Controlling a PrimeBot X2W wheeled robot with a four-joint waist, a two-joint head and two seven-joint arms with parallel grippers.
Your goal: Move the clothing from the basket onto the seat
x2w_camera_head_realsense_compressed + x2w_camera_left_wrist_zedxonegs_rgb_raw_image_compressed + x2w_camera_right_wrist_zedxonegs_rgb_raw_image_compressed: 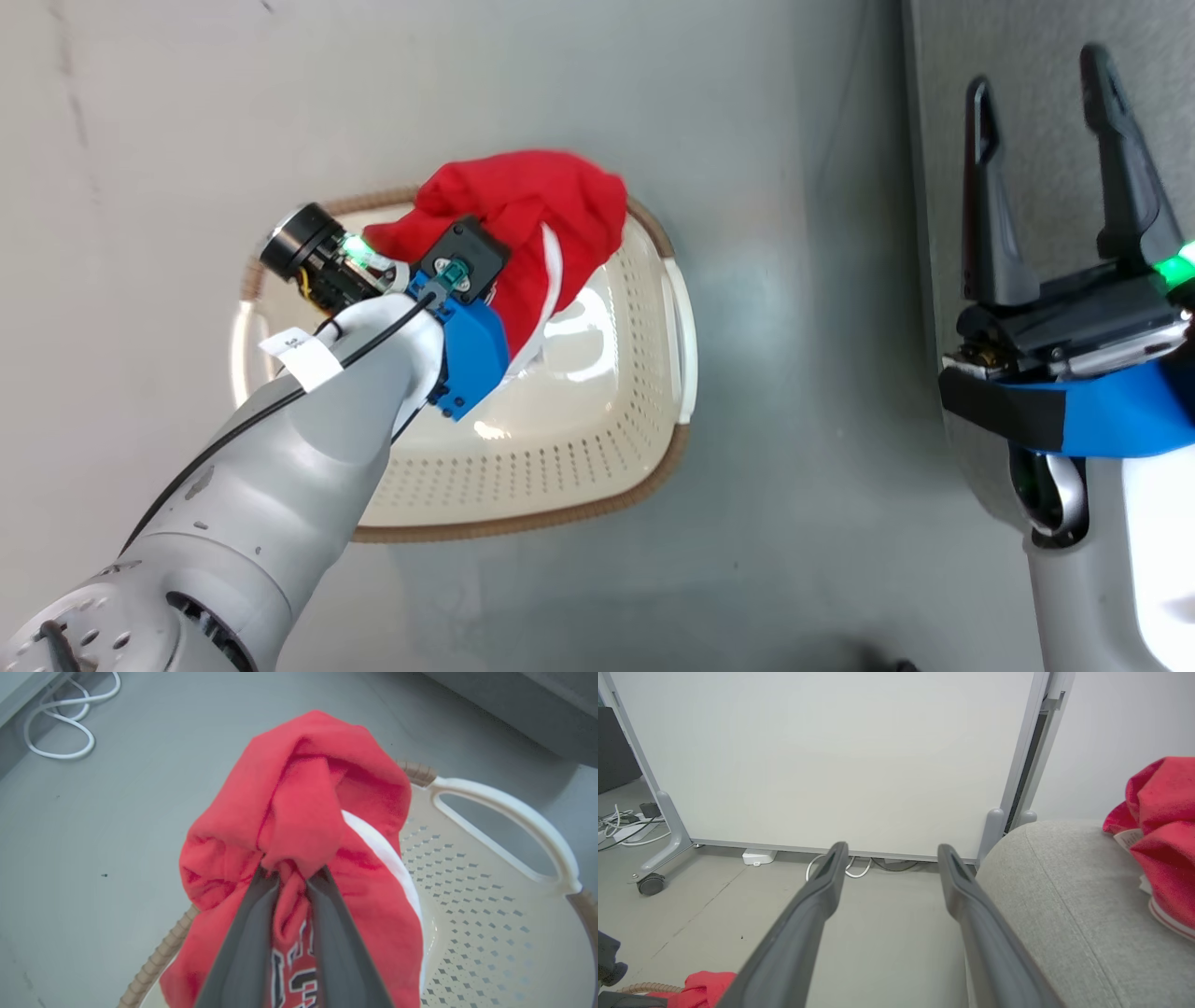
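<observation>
Your left fingers (252, 924) pinched only a small bunch of the soft red basketball garment (303, 788) above the cream plastic basket (504, 807), and your right fingers (817, 891) were spread empty, so it could have slipped out before reaching the grey cloth seat (1064, 896).

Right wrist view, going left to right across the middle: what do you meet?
Caster wheel of the panel → white box on the floor → right gripper → seat → red garment lying on it.

A glossy pale grey forearm (308, 457) at lower left bears a thin black cable (373, 342). At right, the right gripper (1034, 70) has long, tapered dark grey fingers (1125, 177).
</observation>
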